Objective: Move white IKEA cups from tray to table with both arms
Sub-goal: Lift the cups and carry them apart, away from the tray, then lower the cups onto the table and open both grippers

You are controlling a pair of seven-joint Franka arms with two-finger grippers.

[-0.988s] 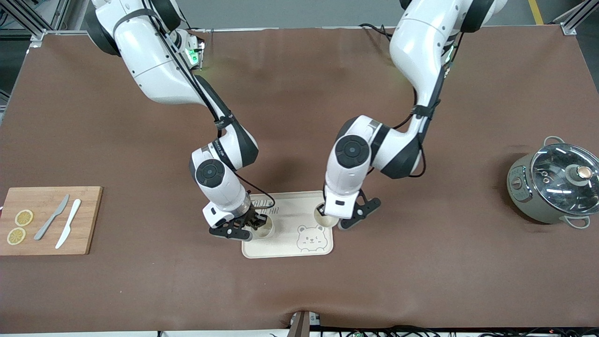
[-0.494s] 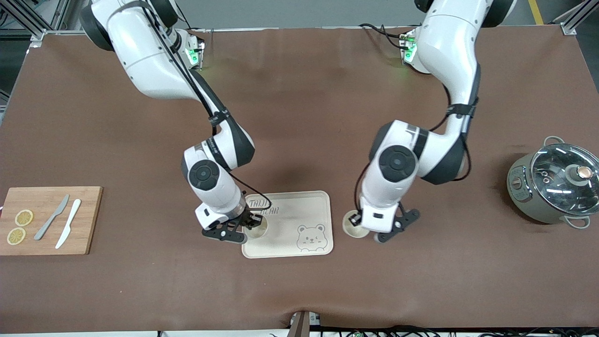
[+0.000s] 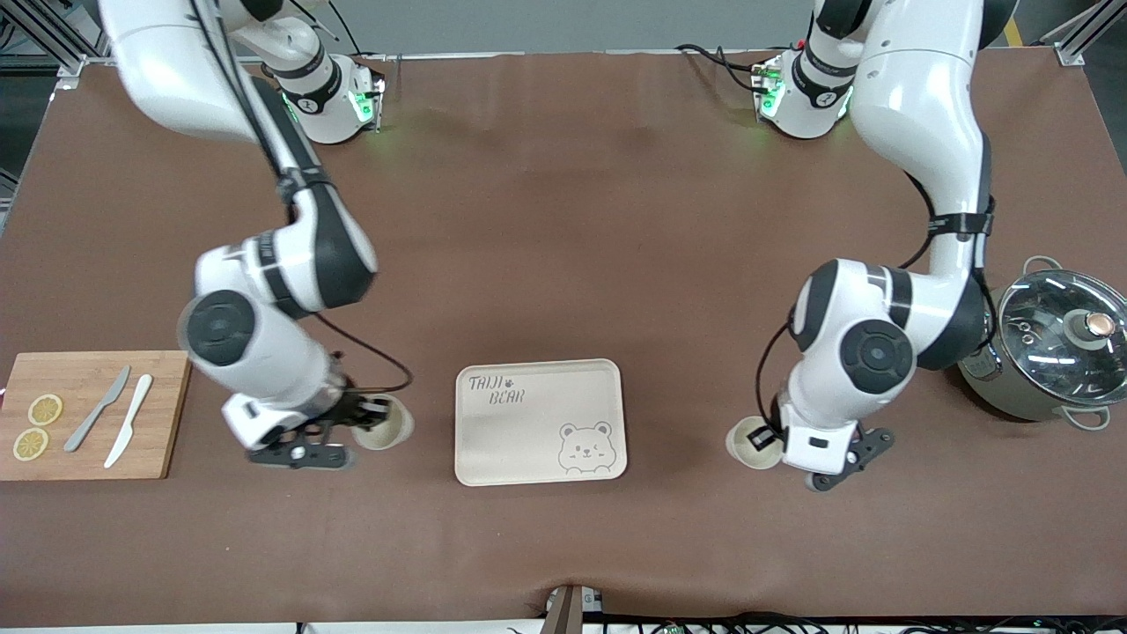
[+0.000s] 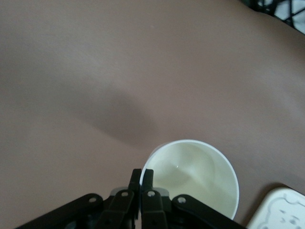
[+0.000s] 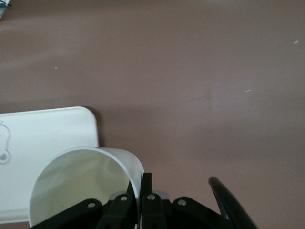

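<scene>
We see the table (image 3: 563,220) under both arms, and the tray (image 3: 539,421) lying bare between the two grippers, well apart from each. Each white IKEA cup is already off it and hangs from a gripper over bare cloth. The right gripper (image 3: 357,424) has its fingers (image 5: 141,191) pressed together on the rim wall of one cup (image 3: 385,423), whose bowl sits on the tray side of the hand. The left gripper (image 3: 764,438) pinches the rim of the other cup (image 3: 754,443) the same way, its bowl also on the tray side of the hand. Both forearms slope down with the wrists still high, so we judge each cup has yet to be lowered to the table.
</scene>
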